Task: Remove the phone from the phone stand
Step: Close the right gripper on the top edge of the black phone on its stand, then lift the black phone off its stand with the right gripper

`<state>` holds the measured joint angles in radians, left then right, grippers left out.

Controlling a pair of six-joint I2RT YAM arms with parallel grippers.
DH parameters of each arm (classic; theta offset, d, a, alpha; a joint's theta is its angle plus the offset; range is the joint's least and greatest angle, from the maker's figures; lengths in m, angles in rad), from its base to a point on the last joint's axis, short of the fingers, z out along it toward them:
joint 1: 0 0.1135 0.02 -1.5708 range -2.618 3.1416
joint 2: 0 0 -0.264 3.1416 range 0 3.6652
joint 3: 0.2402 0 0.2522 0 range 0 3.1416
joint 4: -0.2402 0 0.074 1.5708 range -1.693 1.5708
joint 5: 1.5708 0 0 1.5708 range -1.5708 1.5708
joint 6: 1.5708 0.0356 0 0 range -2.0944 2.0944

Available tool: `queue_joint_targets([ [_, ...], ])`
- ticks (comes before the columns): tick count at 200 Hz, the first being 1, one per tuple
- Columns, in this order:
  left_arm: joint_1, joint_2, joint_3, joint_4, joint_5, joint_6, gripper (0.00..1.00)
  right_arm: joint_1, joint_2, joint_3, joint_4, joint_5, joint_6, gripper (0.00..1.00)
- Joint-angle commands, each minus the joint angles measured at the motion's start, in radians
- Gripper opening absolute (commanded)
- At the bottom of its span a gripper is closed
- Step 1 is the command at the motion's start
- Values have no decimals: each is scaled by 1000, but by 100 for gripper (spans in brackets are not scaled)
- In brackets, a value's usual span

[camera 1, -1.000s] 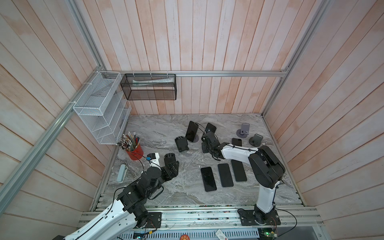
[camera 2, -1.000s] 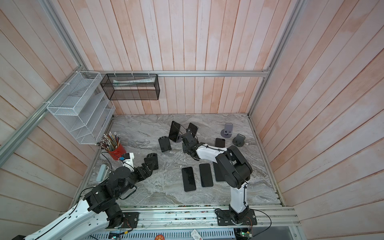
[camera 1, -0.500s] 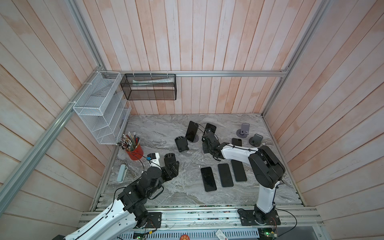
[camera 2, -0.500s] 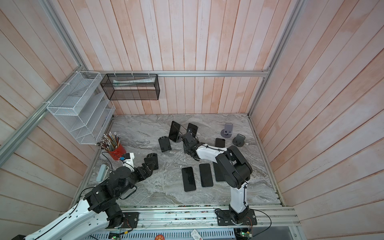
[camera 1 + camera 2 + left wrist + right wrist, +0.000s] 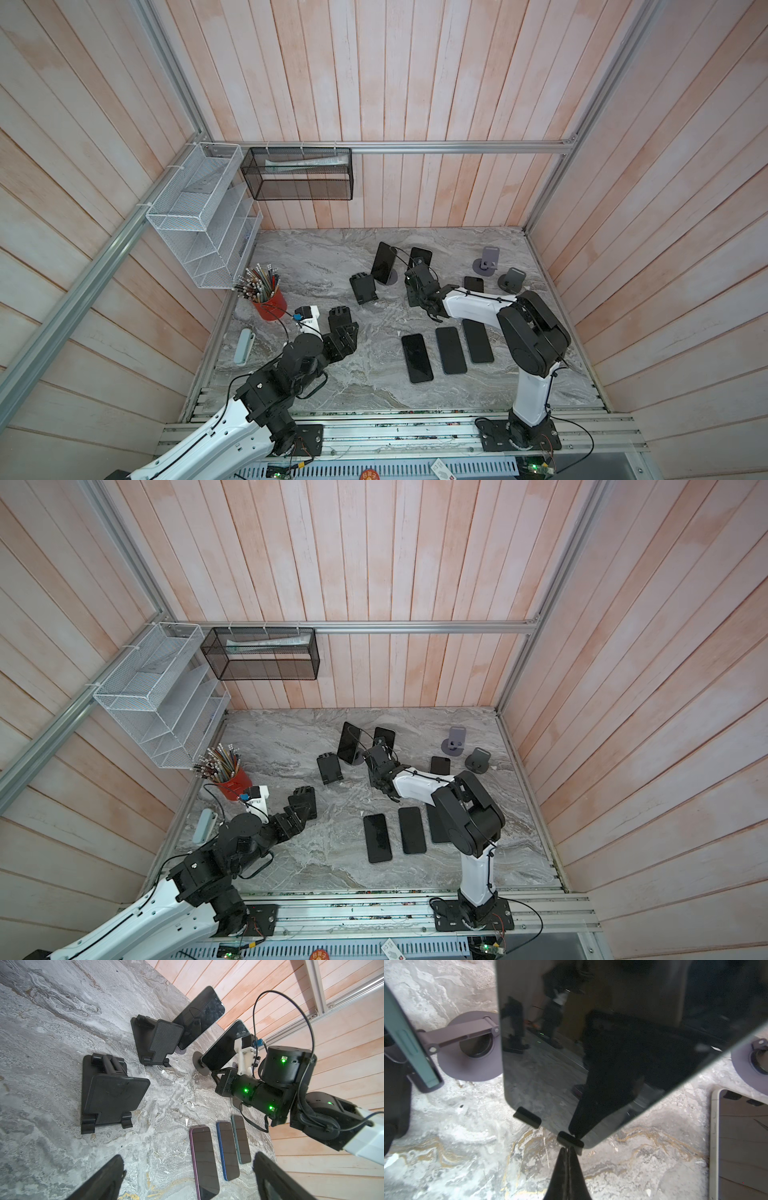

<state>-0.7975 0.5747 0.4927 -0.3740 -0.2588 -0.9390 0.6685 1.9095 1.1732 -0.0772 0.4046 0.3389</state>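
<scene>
My right pincer (image 5: 568, 1153), pressed together, at six o'clock of glossy black glass phone (image 5: 591, 1053): likely stiff, slick, fragile; best taken by its side edges.

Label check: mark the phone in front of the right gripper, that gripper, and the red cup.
phone (image 5: 612, 1032), right wrist view, screen centre.
right gripper (image 5: 567, 1151), right wrist view, between shut fingertips.
red cup (image 5: 275, 304), in a top view, red wall.

The phone (image 5: 591, 1043) runs off the right wrist view's edge and hides its stand (image 5: 527, 1118) except 2 lips.
</scene>
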Motion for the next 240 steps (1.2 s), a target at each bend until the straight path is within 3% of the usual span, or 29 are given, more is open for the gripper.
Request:
queue_joint_targets([
  [1,5,-9,-2,9,5,8,98,-13,8,10,-27,25,0,0],
  [177,5,2,-3,24,4,11,98,-28,-6,9,-47,45,4,0],
  [240,4,2,8,17,3,21,98,-5,-127,-25,-71,51,38,0],
])
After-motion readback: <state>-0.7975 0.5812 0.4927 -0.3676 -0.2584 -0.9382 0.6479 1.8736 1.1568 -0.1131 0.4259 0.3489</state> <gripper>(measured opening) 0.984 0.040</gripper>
